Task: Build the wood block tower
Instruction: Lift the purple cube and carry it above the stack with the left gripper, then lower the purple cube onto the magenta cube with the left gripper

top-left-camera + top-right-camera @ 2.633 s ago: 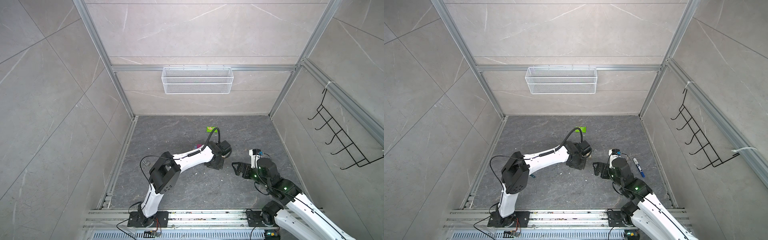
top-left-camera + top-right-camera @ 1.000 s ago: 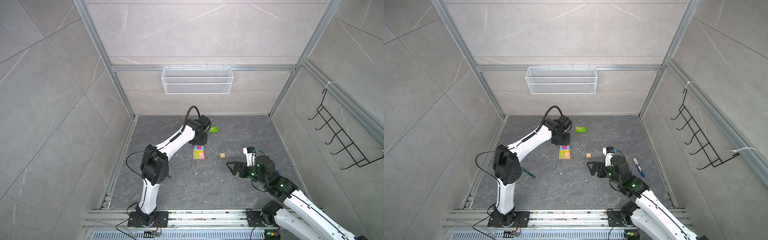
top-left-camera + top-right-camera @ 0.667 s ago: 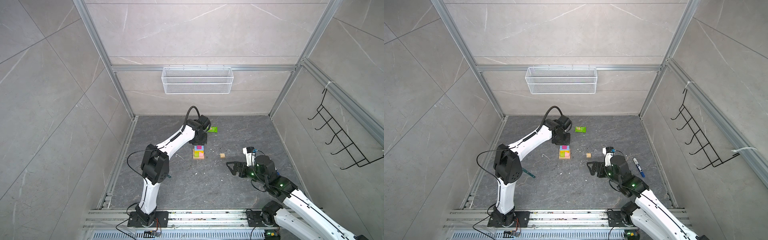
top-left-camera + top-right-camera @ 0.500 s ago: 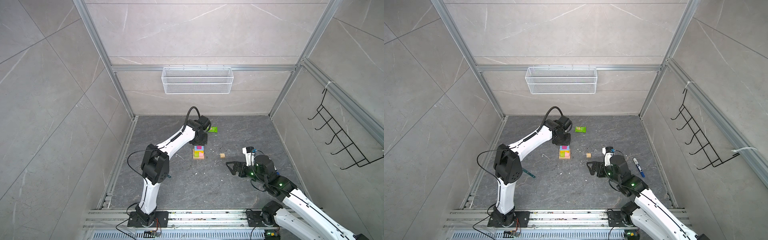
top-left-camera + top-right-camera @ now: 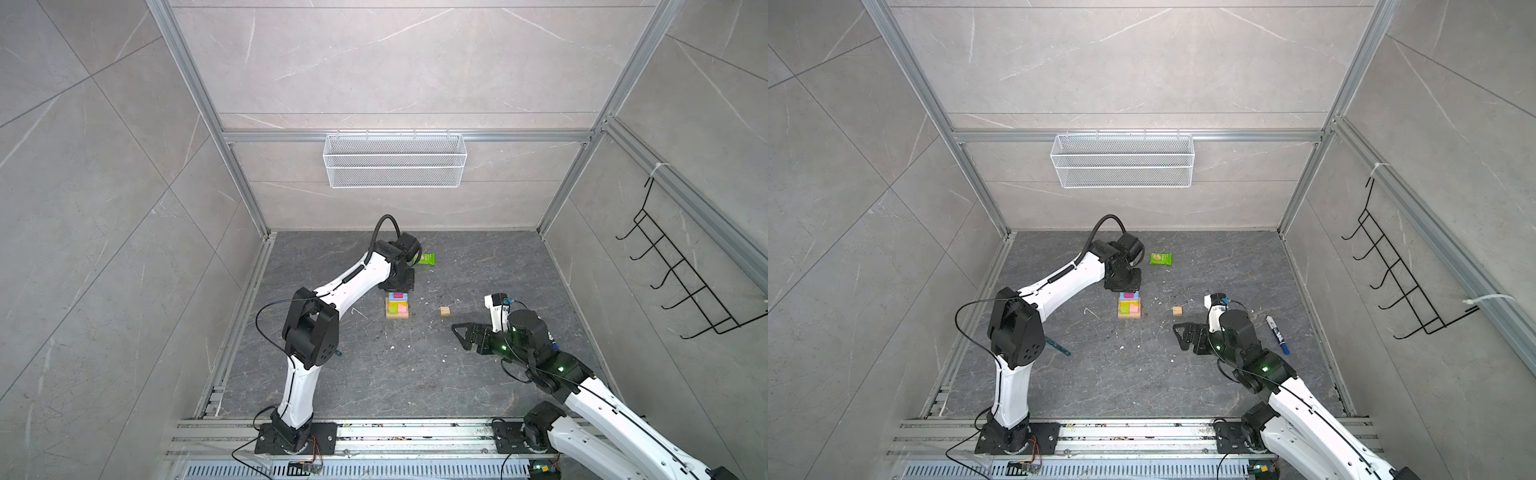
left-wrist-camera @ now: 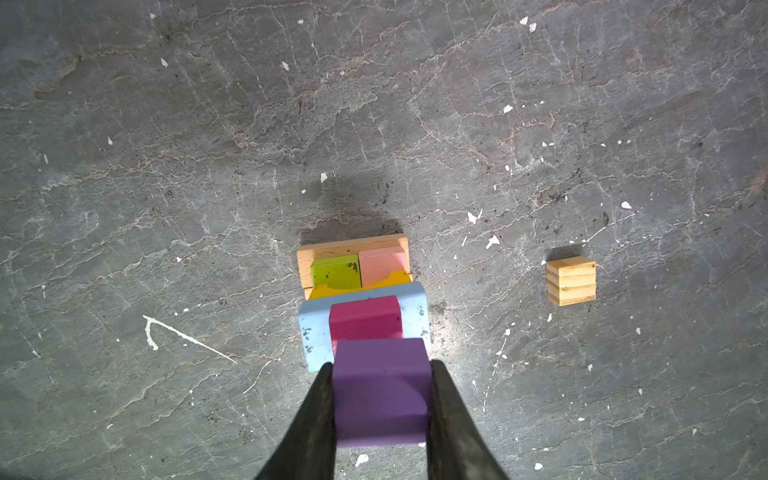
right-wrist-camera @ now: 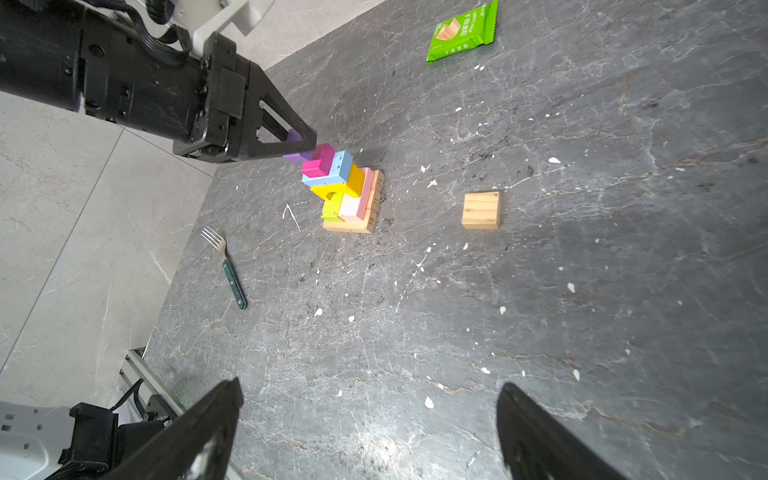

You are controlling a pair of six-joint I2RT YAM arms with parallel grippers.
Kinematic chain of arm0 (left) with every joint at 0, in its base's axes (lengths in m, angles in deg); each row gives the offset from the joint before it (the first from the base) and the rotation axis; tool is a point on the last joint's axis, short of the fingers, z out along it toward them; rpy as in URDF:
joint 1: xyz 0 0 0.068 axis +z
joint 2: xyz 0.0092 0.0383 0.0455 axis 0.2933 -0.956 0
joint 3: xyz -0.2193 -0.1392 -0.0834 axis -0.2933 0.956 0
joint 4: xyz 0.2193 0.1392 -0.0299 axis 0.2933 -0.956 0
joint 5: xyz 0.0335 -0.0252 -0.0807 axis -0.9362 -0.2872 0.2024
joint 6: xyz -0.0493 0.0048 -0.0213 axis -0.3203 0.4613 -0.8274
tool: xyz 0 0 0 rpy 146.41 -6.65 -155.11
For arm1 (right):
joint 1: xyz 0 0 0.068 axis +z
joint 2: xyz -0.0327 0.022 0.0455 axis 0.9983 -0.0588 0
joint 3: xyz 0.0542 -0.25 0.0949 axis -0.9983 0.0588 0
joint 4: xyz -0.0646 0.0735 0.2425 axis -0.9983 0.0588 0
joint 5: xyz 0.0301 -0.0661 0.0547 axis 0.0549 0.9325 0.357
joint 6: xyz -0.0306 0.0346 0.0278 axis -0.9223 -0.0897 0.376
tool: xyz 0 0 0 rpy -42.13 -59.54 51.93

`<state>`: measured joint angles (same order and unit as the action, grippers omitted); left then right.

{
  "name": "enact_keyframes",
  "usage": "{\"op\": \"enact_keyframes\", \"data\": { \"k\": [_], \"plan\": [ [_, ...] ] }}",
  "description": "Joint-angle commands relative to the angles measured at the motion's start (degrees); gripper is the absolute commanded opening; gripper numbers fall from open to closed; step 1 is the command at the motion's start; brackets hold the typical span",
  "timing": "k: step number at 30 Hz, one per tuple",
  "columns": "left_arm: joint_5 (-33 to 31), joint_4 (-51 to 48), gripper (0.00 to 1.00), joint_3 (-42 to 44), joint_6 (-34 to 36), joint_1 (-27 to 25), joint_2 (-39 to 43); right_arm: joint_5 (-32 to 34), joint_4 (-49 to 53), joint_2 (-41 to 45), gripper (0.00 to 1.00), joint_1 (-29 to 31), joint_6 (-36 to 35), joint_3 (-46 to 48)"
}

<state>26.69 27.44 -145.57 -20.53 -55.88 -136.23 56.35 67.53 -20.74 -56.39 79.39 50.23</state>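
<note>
Our left end effector point(image 6: 381, 365) is clamped on the purple wood cube point(image 6: 380, 399), held at the magenta block point(image 6: 365, 318) topping the stepped wood block tower point(image 7: 345, 187) beyond its tips. We judge placement is in hand: seat it squarely, then release gently. Our right end effector point(image 7: 370, 384) gapes empty, the small tan wood cube point(image 7: 481, 210) ahead of it. The tan base bars point(image 7: 351, 225) seem to read 58, 31, 29; print on the farther green snack packet point(image 7: 461, 31) is unreadable.

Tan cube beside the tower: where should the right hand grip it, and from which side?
Grip the tan cube across two opposite side faces, coming straight down from above. It sits flat, apart from the tower, its faces flat and parallel, and the right hand is open, seemingly wide enough to straddle it.
</note>
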Motion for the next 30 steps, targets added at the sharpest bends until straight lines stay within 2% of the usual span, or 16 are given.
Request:
{"op": "enact_keyframes", "data": {
  "k": [1,30],
  "plan": [
    [-0.23,0.24,0.06,0.26,0.85,0.4,-0.3,-0.5,-0.83,-0.14,0.96,0.17,-0.28,-0.22],
    [0.78,0.78,0.07,1.03,0.58,0.77,-1.07,-0.48,-0.59,0.23,0.97,0.22,-0.18,0.18]
  ]
}}
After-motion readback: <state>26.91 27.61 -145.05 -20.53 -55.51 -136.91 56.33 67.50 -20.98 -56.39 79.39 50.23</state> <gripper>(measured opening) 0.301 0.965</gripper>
